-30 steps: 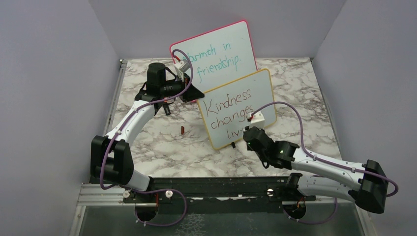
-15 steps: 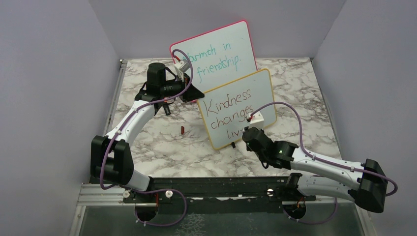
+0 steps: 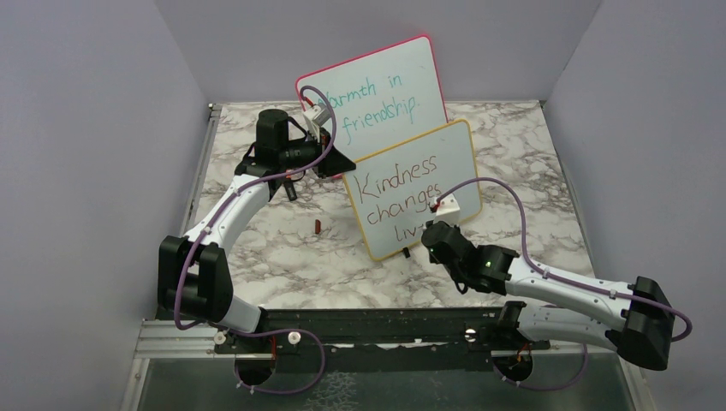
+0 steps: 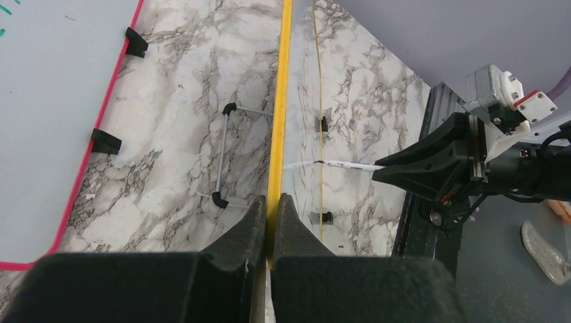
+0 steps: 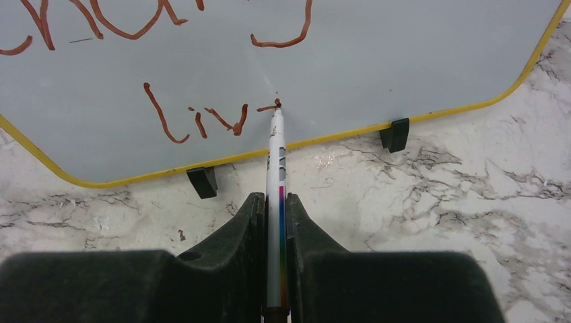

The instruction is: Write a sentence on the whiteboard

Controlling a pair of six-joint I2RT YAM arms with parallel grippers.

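The whiteboard [image 3: 415,184] with the yellow frame stands tilted on its small black feet [image 5: 203,182] near the middle of the marble table [image 3: 274,257], leaning back just in front of a pink-framed board [image 3: 377,86] that carries teal writing. The left gripper [image 4: 271,202] is clamped tight on the whiteboard's left edge, one finger on either side of the yellow rim, bracing it upright. The right gripper [image 5: 274,198] comes in low from the near right and is closed on a slim white marker [image 5: 276,155] with a coloured stripe down its barrel, the barrel pinched between the two black fingers and pointing straight at the board. The marker's tip touches the white surface close to the bottom rim, between the two front feet. The sentence [image 3: 398,193] is in reddish-brown handwriting on three lines: "Kindness" on top, "changes" below it, and on the last line "liv" with a short fresh stroke beside the v, right where the tip rests. From above, the end of that last line is visible right at the edge of the right gripper. A small dark red piece [image 3: 318,226] lies on the table left of the whiteboard, apart from both arms; I cannot tell what it is.
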